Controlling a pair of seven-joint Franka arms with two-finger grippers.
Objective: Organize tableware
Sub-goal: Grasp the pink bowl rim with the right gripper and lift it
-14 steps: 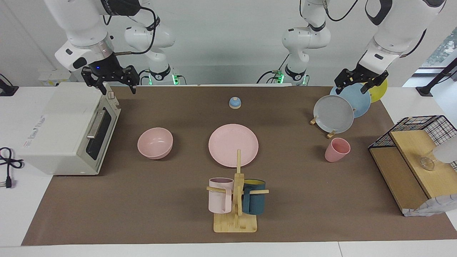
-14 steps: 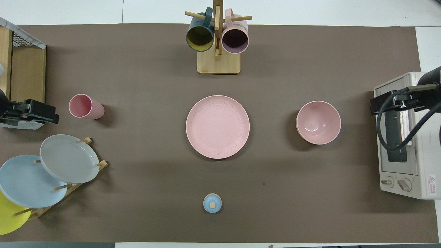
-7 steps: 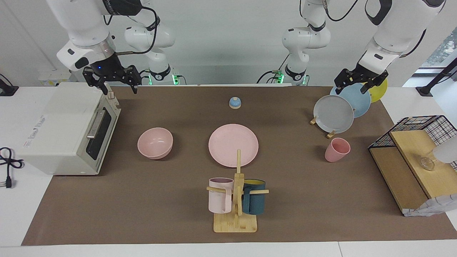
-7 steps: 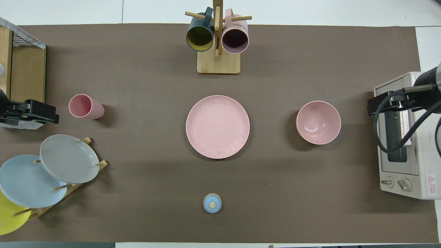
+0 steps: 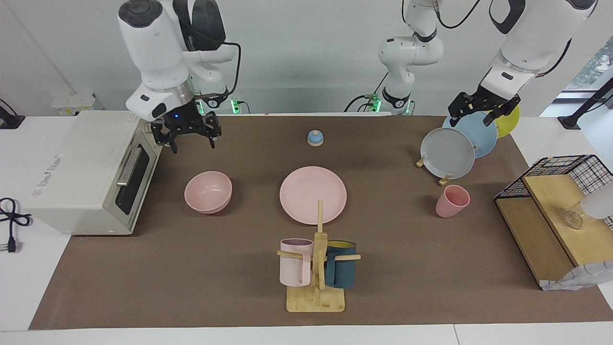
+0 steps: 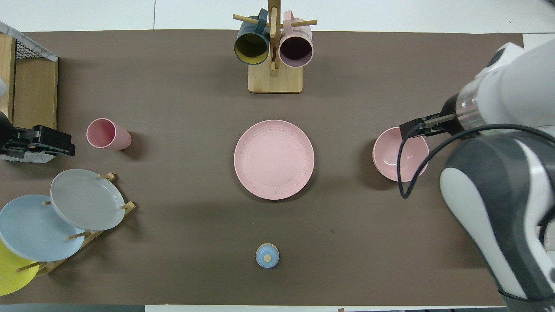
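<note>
- Right gripper (image 5: 190, 143) hangs with jaws spread wide above the worktop (image 5: 239, 287), between toaster oven (image 5: 86, 172) and pink bowl (image 5: 208, 191).
- Overhead, its arm overlaps the bowl's rim (the facing view shows clear air).
- Left gripper (image 5: 482, 115) waits, jaws wide, near the plate rack.
- Pink plate (image 5: 313, 194) lies beside the bowl; pink cup (image 5: 451, 201) stands toward the left arm's end.
- The oven's lettering can't be read.

Right claw (image 5: 191, 143) is hanging in the air with its fingers spread, over the brown mat between the toaster oven (image 5: 88, 172) and the pink bowl (image 5: 208, 191), not touching either. Left claw (image 5: 480, 115) is hovering open near the rack of plates (image 5: 448, 152) at the left arm's end of the table (image 5: 431, 268). Pink plate (image 5: 313, 194) is sitting mid-table beside the bowl, and the pink cup (image 5: 451, 201) is standing upright just beside the grey plate. Mug tree (image 5: 317, 268) is holding two mugs, farther from the robots than the pink plate.
</note>
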